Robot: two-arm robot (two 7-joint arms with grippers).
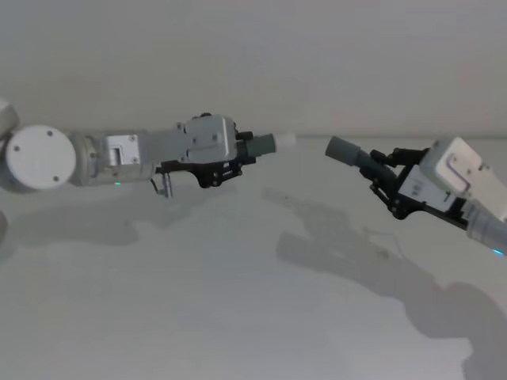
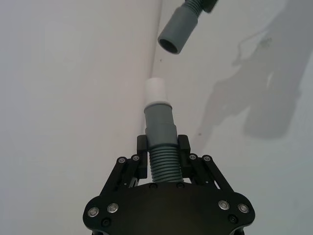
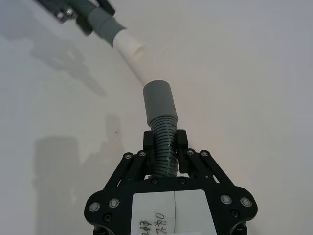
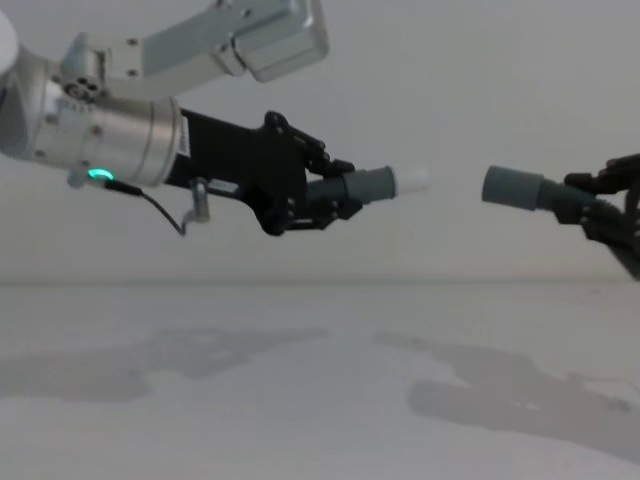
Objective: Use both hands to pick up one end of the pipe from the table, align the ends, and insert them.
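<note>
Above the table (image 1: 238, 317), well clear of its surface, the left gripper (image 2: 163, 147) is clamped on the corrugated body of the white-tipped hose piece (image 2: 164, 164). Level with it over the table, the right gripper (image 3: 165, 142) pinches the socket-ended hose piece (image 3: 164, 129). White tip (image 2: 156, 90) and socket cuff (image 3: 158, 100) face each other, apart, not yet inserted.

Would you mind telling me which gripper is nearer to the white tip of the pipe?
Left. The left gripper holds the hose just behind the white tip; the right gripper holds the socket piece across an open gap.
</note>
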